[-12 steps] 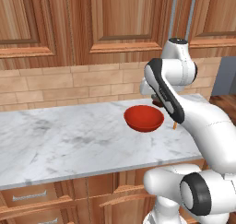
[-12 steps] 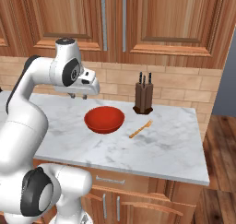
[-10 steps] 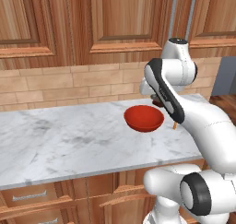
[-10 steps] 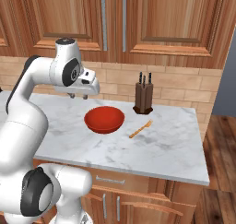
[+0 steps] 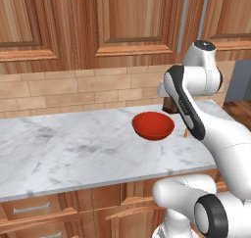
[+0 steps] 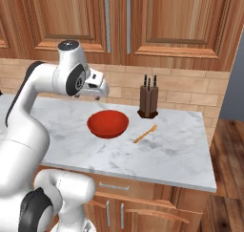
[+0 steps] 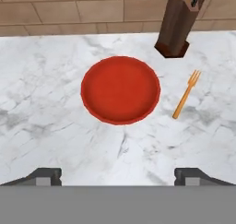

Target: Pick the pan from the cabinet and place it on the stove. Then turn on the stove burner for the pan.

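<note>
Well, the pincer [image 7: 118,174] is held spread and empty above the red bowl [image 7: 120,89], so the shut cabinet [image 6: 116,23] must be opened first.

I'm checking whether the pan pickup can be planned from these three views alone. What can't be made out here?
- Pan: the cabinet doors are closed in both base views, so its contents are hidden.
- Knife block: mostly behind the arm in the left base view; its top is cut off in the hand view.
- Fork: a sliver beside the arm in the left base view.
- Gripper: the grey band hides all but the fingertips in the hand view.
</note>
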You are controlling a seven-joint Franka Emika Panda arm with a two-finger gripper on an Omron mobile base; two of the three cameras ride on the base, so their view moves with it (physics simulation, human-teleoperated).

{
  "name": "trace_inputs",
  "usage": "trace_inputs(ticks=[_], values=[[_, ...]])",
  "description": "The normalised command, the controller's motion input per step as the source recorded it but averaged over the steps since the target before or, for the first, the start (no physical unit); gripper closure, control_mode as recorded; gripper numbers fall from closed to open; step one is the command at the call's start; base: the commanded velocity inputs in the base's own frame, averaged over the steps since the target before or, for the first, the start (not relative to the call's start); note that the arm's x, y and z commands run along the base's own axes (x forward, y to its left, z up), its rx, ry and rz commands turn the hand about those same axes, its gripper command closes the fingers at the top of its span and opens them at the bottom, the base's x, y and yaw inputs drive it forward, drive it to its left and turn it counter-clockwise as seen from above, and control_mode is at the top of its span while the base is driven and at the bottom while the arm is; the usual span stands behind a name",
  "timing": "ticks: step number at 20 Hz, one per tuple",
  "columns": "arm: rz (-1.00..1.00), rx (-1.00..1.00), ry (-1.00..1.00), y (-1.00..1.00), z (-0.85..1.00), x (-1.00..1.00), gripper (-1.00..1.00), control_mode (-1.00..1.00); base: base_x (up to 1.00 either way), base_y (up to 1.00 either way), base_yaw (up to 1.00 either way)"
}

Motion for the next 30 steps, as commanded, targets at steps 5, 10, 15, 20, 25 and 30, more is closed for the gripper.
trace_inputs(ticks=[5,10,15,20,25,30], values=[[-0.06,0.0,-0.3,-0.36,0.5,-0.19,-1.0,-1.0,0.0,0.0,0.0],[-0.02,0.0,-0.34,-0.32,0.63,-0.11,-1.0,-1.0,0.0,0.0,0.0],[-0.01,0.0,-0.28,-0.33,0.63,-0.07,-1.0,-1.0,0.0,0.0,0.0],[0.0,0.0,-0.22,-0.35,0.62,-0.02,-1.0,-1.0,0.0,0.0,0.0],[0.0,-0.03,-0.24,-0.24,0.42,-0.02,-1.0,-1.0,0.0,0.0,0.0],[0.0,-0.03,-0.27,-0.26,0.28,-0.04,-1.0,-1.0,0.0,0.0,0.0]])
